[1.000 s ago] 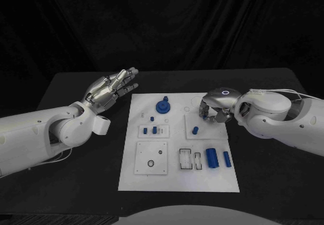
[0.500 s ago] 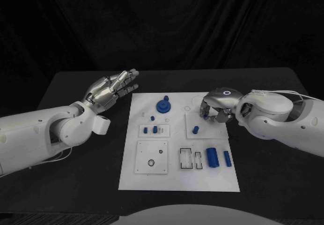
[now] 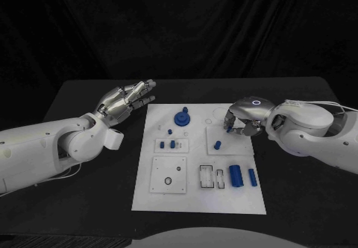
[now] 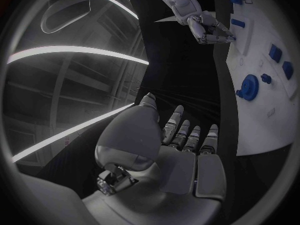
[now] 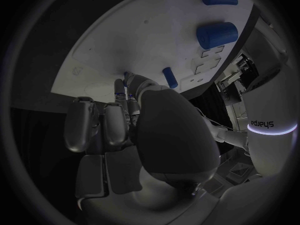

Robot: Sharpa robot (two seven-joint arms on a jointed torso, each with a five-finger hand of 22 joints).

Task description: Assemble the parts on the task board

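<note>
The right hand (image 3: 240, 123) curls down on the white task board's (image 3: 197, 196) far right edge — seemingly pinching a small blue peg (image 5: 125, 76) — while the left hand (image 3: 125, 99) hovers open, empty, well apart.

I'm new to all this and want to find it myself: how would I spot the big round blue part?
Start at the white task board in the middle of the black table. Look along its far end, left of middle, on the side of the raised left robot hand. The gear-like blue wheel there is toothed, round and topped by a knob, unlike the plain cylinders.

I read one word, "sharpa", in dark letters on my own white arm (image 5: 265, 116), just above its glowing ring. No other writing on my task board (image 3: 195, 199) is legible.
</note>
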